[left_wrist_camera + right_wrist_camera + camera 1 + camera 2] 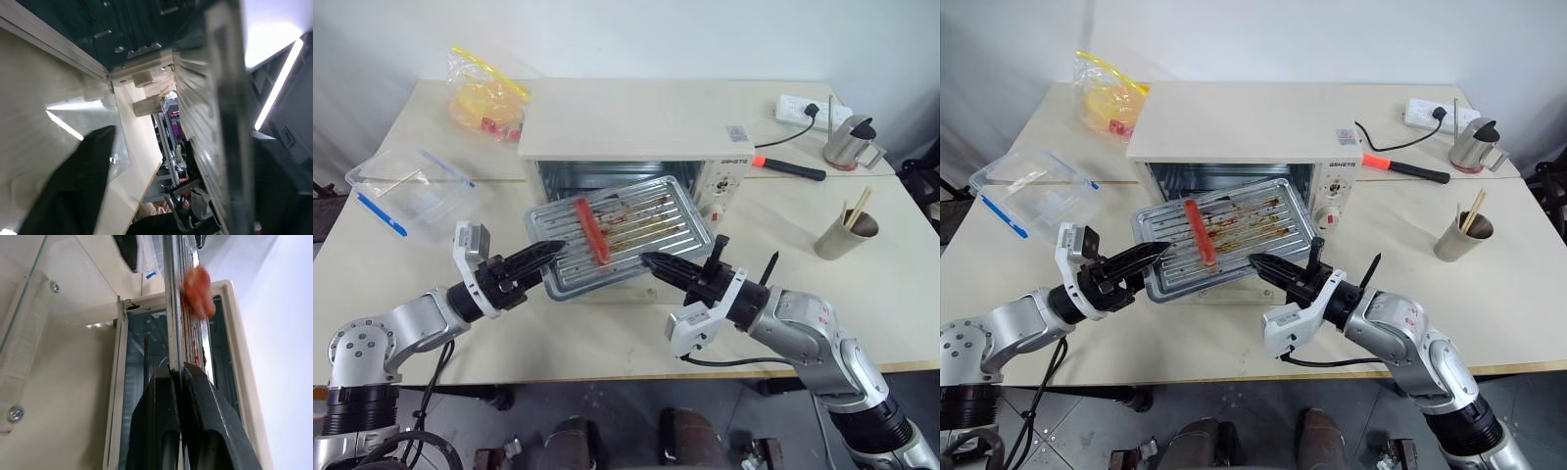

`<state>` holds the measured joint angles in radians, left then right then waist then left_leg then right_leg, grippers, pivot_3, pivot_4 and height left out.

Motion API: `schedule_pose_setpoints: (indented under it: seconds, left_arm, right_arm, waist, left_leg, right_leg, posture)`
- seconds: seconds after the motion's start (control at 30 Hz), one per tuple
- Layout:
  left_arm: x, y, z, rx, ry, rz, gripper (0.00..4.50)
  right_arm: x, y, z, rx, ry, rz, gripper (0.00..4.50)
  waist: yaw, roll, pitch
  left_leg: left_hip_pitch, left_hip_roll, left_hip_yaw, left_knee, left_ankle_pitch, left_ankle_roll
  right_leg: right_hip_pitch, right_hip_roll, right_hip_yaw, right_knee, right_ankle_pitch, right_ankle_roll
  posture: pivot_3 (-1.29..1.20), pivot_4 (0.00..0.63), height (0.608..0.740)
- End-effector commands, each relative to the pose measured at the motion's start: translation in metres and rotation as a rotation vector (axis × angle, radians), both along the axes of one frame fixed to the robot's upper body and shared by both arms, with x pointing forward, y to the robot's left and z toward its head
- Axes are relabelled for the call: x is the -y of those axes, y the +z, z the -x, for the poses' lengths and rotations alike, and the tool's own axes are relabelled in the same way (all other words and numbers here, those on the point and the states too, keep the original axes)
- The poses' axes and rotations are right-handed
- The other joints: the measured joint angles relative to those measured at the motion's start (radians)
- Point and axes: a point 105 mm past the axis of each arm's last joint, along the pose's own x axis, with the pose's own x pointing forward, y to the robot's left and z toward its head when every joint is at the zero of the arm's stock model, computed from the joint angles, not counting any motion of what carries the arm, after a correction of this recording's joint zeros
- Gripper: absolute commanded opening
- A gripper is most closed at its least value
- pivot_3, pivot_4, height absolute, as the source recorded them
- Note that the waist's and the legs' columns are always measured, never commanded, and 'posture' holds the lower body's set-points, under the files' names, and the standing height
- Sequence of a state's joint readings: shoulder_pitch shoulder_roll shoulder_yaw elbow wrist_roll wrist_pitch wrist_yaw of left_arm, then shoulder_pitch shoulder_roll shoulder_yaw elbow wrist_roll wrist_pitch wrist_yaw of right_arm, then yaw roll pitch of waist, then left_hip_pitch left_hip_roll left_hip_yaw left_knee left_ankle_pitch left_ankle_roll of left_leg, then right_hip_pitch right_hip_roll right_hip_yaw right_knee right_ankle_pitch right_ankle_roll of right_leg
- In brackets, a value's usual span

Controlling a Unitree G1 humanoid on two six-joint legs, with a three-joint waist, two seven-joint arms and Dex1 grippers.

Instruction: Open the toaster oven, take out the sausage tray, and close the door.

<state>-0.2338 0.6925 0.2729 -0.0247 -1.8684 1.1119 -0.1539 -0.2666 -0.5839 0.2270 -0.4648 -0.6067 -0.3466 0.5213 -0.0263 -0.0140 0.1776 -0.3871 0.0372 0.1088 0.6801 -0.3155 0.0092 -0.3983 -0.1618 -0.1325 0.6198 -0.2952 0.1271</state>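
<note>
Item: sausage tray [625, 235], held clear above the lowered door [54, 298], before the toaster oven [636, 127]. My right pincer [651, 262] clamps its near rim; my left pincer [553, 249], part open, meets the left edge. Keep level; sausage [591, 230] may roll.

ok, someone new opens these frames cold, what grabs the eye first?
The sausage tray, held up tilted in front of the open toaster oven at table centre, one red sausage on its rack. The right pincer is shut on the tray's near edge, while the left pincer sits at its left corner. Below the tray, the door lies folded down flat.
</note>
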Motion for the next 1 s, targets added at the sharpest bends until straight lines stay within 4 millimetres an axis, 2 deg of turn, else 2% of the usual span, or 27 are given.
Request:
schedule_pose_setpoints:
  seconds: [0.03,0.3,0.67,0.8,1.0]
  left_arm:
    - [0.003,-0.005,0.0,-0.015,-0.009,-0.025,2.4]
    - [0.006,-0.009,0.002,-0.066,0.005,0.0,0.12]
    - [0.015,-0.023,0.011,-0.126,0.033,0.009,0.05]
    - [0.016,-0.032,0.014,-0.163,0.054,-0.001,0.05]
    - [0.015,-0.039,0.021,-0.189,0.077,-0.004,0.05]
  right_arm:
    - [-0.004,0.026,0.01,0.087,0.05,-0.072,0.0]
    - [-0.006,0.029,0.015,0.037,0.09,-0.101,0.0]
    - [-0.006,0.029,0.011,-0.064,0.095,-0.122,0.0]
    - [-0.01,0.025,0.013,-0.187,0.142,-0.148,0.0]
    - [-0.012,0.02,0.019,-0.278,0.215,-0.146,0.0]
  waist:
    - [0.0,0.0,0.0]
    - [0.0,0.0,0.0]
    - [0.001,0.0,0.0]
    - [0.001,0.0,0.0]
    - [0.001,0.0,0.0]
  left_leg:
    - [0.0,0.0,0.0,0.0,0.0,0.0]
    - [0.0,0.0,0.0,0.0,0.0,0.0]
    - [0.0,0.0,0.0,0.0,0.0,0.0]
    - [0.0,0.0,0.0,-0.001,0.0,0.0]
    - [0.0,0.0,0.0,-0.001,0.0,0.0]
  right_leg:
    - [0.0,0.0,0.0,0.0,0.0,0.0]
    - [0.0,0.0,0.0,0.0,0.0,0.0]
    - [0.0,0.0,0.0,-0.002,0.0,0.0]
    - [0.001,0.0,0.0,-0.002,0.0,0.0]
    - [0.001,0.0,0.0,-0.003,0.0,0.0]
  posture:
    - [0.0,0.15,0.74]
    - [0.0,0.15,0.74]
    - [0.0,0.15,0.74]
    - [0.0,0.15,0.74]
    - [0.0,0.15,0.74]
